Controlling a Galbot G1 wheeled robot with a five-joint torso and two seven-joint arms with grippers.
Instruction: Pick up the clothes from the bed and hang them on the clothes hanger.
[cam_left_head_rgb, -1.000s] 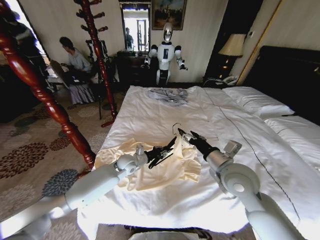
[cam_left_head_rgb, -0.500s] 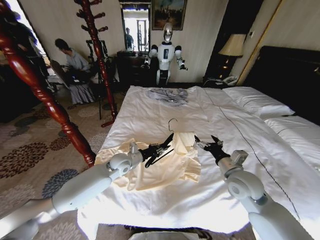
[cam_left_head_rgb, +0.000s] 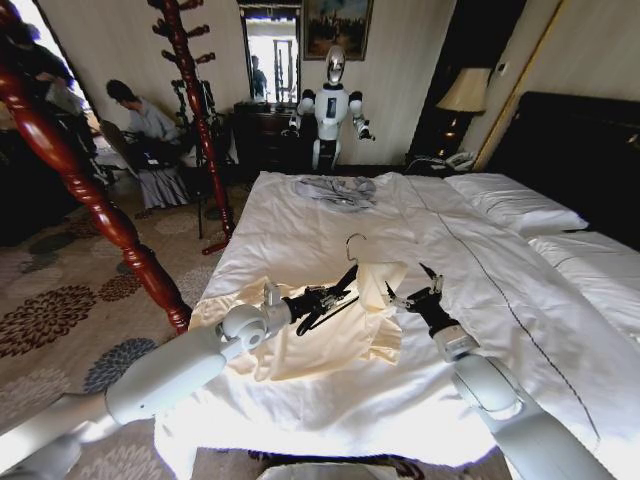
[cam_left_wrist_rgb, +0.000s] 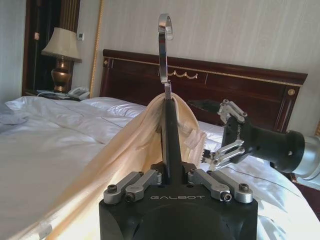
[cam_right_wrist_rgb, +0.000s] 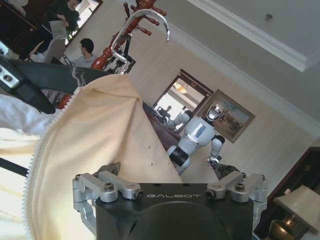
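**Hanger gripped, shirt draped over one shoulder**

"GALBOT" reads in pale letters on both wrist housings; no other legible writing.

Left gripper (cam_left_head_rgb: 322, 297) is over the near part of the wide white-sheeted bed (cam_left_head_rgb: 300, 225), jaws closed on the thin black triangular hanger (cam_left_head_rgb: 340, 288), held upright w/ its silvery wire hook (cam_left_wrist_rgb: 164, 47) on top. The pale cream-yellow thin-fabric shirt (cam_left_head_rgb: 320, 335) hangs over the hanger's shoulder on the right-arm side; rest spreads crumpled on the sheet below. A toothed zip-like edge runs down the fabric in the right wrist view. Hanger's lower bar partly hidden by cloth.

Right gripper (cam_left_head_rgb: 415, 292) is just beside the draped fabric, jaws spread wide, apart from the cloth.

Farther up the bed: small grey crumpled garment (cam_left_head_rgb: 338, 190). Left of the bed, a tall reddish-brown turned-wood coat stand (cam_left_head_rgb: 196, 110). At the back wall, a white humanoid robot (cam_left_head_rgb: 330, 105).
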